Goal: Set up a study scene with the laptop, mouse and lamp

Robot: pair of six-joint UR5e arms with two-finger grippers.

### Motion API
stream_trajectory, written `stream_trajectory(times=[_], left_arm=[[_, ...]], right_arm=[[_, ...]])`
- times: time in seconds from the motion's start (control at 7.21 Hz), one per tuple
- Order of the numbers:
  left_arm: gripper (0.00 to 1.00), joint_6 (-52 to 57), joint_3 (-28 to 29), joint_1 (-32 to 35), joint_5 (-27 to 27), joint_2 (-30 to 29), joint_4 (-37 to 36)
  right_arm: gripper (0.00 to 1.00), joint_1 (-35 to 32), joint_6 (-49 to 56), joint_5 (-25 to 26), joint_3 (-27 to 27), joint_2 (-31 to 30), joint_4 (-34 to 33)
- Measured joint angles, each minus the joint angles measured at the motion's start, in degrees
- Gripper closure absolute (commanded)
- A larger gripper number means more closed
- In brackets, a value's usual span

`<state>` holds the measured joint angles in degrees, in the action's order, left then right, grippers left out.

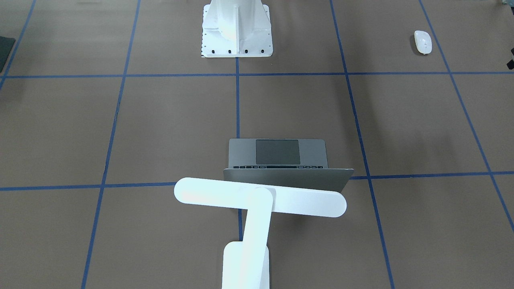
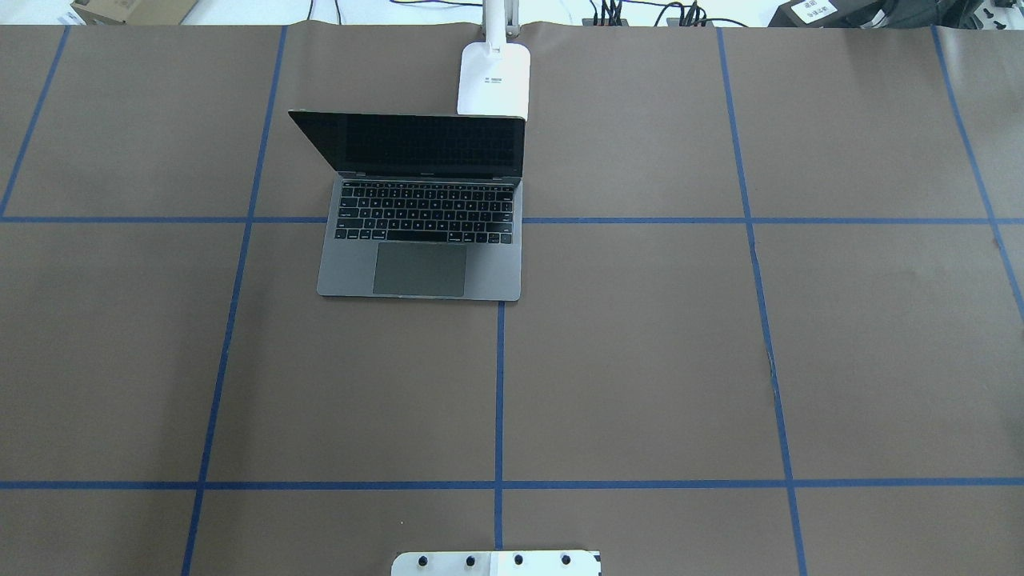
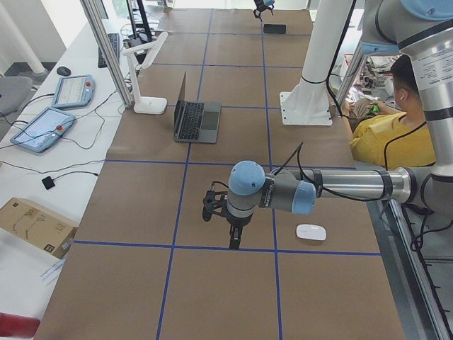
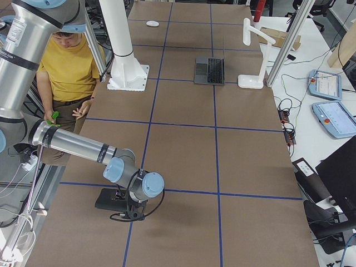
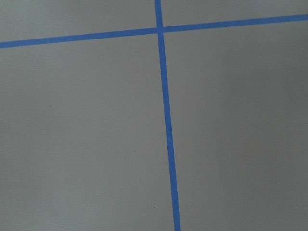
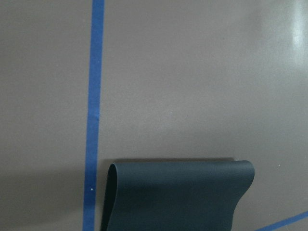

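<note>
The laptop stands open at the table's far middle, at the near middle in the front view. The white lamp stands right behind its lid, base at the far edge. The white mouse lies on the robot's left, near its side of the table. In the left side view my left gripper points down above the table, a short way from the mouse. In the right side view my right gripper hangs over a black mat. Both are open.
The white pedestal stands at the robot's side, middle. The black mat shows in the right wrist view with a curled edge. The left wrist view shows only brown table and blue tape. An operator in yellow sits beside the table.
</note>
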<state>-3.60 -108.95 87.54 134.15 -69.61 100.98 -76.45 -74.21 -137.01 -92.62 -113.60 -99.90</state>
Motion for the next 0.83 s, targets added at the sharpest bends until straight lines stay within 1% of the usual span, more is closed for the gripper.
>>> stream_trajectory(times=[0.28,0.55,0.83], left_arm=[[0.0,0.0,0.1,0.0,0.0,0.0,0.0],[0.0,0.0,0.1,0.0,0.0,0.0,0.0],[0.0,0.0,0.1,0.0,0.0,0.0,0.0]], right_arm=[[0.17,1.7,0.1,0.3,2.7,2.3,0.2],[0.22,2.8,0.3,0.9,4.0,3.1,0.3],[0.24,3.6,0.4,1.7,4.7,3.2,0.4]])
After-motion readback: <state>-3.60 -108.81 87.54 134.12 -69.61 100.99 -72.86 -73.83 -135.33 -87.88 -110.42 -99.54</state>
